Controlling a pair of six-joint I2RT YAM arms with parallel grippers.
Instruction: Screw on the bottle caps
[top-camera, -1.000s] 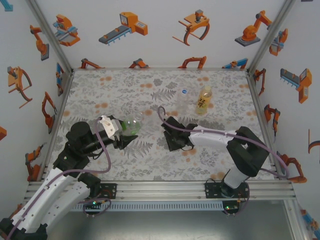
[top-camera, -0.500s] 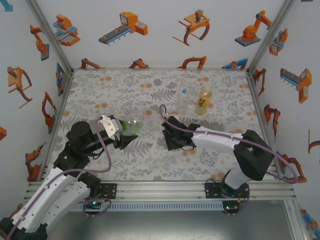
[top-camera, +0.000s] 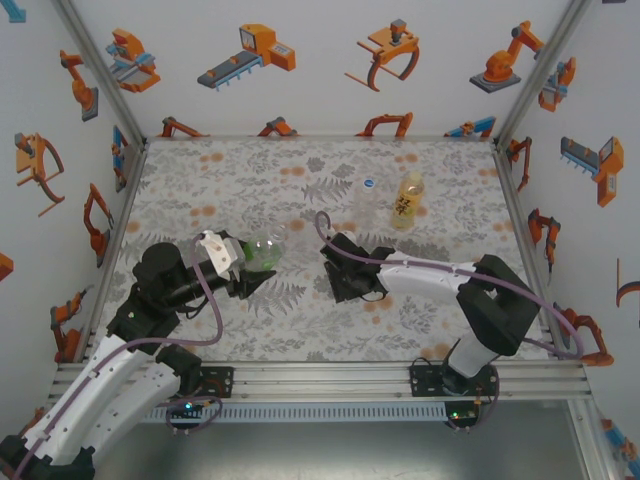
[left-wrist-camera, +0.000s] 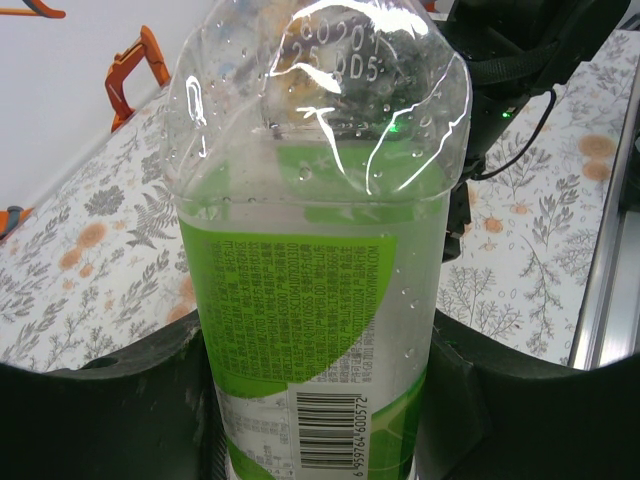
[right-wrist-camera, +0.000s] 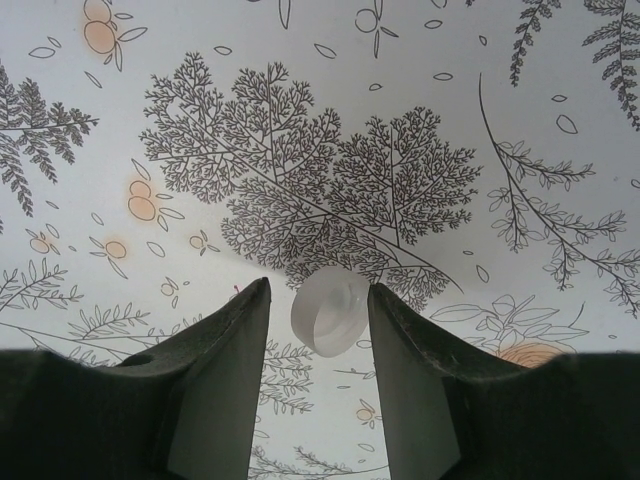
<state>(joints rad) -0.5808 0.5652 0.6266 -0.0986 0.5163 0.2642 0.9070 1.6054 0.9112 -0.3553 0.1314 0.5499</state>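
The flowery desk (top-camera: 200, 180) takes up most of the top view. The biggest thing that matters on it is the green bottle (top-camera: 264, 250). It lies on its side, up off the desk, and the left tool (top-camera: 248, 262) is clamped tight around its label end. Its long way runs from 9 o'clock to 3 o'clock. The rounded clear end points away from the left tool, toward the right arm. The mouth is cut off at the edge of the left wrist view, but I think it is at that far end, because the print on the label reads that way up.

Two more bottles stand at the back, near 1 to 2 o'clock: a colourless bottle (top-camera: 367, 205) and, just beside it, a yellow-orange bottle (top-camera: 406, 203).

The right tool (right-wrist-camera: 318, 292) is low over the desk, at about 4 o'clock from the green bottle. Its fingers are a little apart. The white cap (right-wrist-camera: 330, 312) sits between them, tipped up on its edge. I cannot tell if it is pinched yet.

From the white cap, the bottle's end is at about 10 o'clock, so the right arm is the nearer one to bring it over.
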